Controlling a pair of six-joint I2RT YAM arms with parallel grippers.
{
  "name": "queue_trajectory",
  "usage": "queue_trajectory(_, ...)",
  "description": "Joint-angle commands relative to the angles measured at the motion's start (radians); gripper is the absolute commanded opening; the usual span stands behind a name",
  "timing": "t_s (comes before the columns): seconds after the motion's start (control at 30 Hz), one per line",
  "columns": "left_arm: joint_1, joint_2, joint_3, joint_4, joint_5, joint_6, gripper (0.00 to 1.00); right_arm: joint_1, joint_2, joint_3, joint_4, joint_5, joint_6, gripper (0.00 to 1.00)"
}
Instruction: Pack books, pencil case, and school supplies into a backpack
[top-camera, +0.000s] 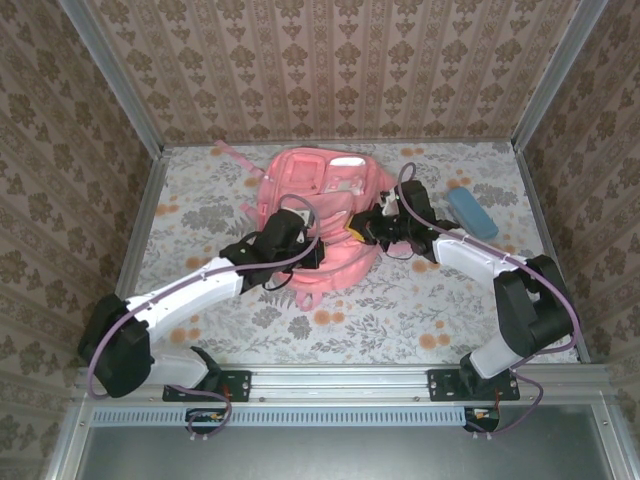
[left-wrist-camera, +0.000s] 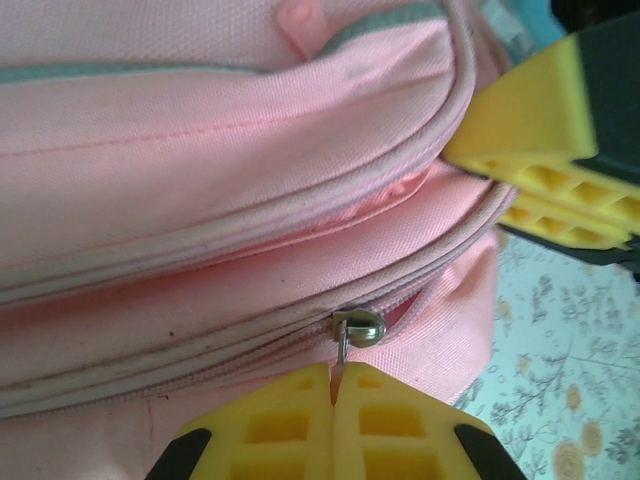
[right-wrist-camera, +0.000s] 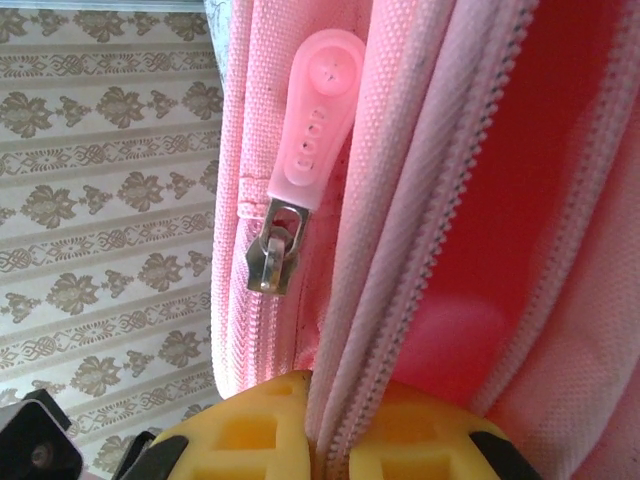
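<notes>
One pink backpack (top-camera: 325, 190) lies flat in the middle of the flower-patterned table (top-camera: 400, 300), toward the far side. Its long axis runs from the far edge to the near edge, tilted slightly left at the near end. Its front panel with white patches faces up, and one pink strap (top-camera: 232, 152) trails off toward the far left corner.

One light blue pencil case (top-camera: 472, 212) rests on the table well to the right of the bag. Its long axis runs diagonally from far left to near right.

Two arms meet at the bag. The left gripper (top-camera: 312, 252) sits near the middle of the bag. In the left wrist view its yellow fingers (left-wrist-camera: 290, 420) are pressed flat together, pinching the thin pink zip pull (left-wrist-camera: 338, 372) that hangs from a round metal slider (left-wrist-camera: 362, 327). That zip line curves across the pink fabric from left to right, with one more closed zip line above it.

The right gripper (top-camera: 368, 230) sits toward the right edge, close to the left one, and its yellow fingers (left-wrist-camera: 530, 140) show in the corner of the left wrist view. In the right wrist view its jaws are nearly closed, clamped on a fold of the backpack's zip edge (right-wrist-camera: 345, 330). Beside that fold hangs one pink rubber tab (right-wrist-camera: 318, 120) on a dull metal slider (right-wrist-camera: 272, 255), pointing away from the fingers.
</notes>
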Motion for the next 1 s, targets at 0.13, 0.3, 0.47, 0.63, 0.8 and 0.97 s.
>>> queue_trajectory(0.13, 0.063, -0.027, -0.069, 0.016, -0.015, 0.077, 0.0, -0.069, -0.08, -0.023, 0.079, -0.004, -0.034, 0.03)
queue_trajectory(0.3, 0.06, -0.03, -0.056, 0.014, 0.014, 0.12, 0.0, -0.047, -0.085, -0.017, 0.059, -0.028, -0.039, 0.05)
queue_trajectory(0.47, 0.051, -0.057, -0.093, 0.055, 0.087, 0.166, 0.0, -0.044, -0.07, -0.011, 0.059, -0.029, -0.027, 0.04)
queue_trajectory(0.63, 0.039, -0.038, -0.086, -0.022, 0.097, 0.215, 0.0, -0.045, -0.065, 0.005, 0.058, -0.033, -0.021, 0.03)
queue_trajectory(0.8, 0.032, -0.002, -0.049, -0.178, 0.03, 0.24, 0.0, -0.047, -0.07, 0.026, 0.008, -0.019, -0.046, 0.02)
queue_trajectory(0.97, 0.032, 0.059, 0.014, -0.34, -0.083, 0.248, 0.0, -0.051, -0.076, 0.034, -0.021, 0.005, -0.055, 0.01)
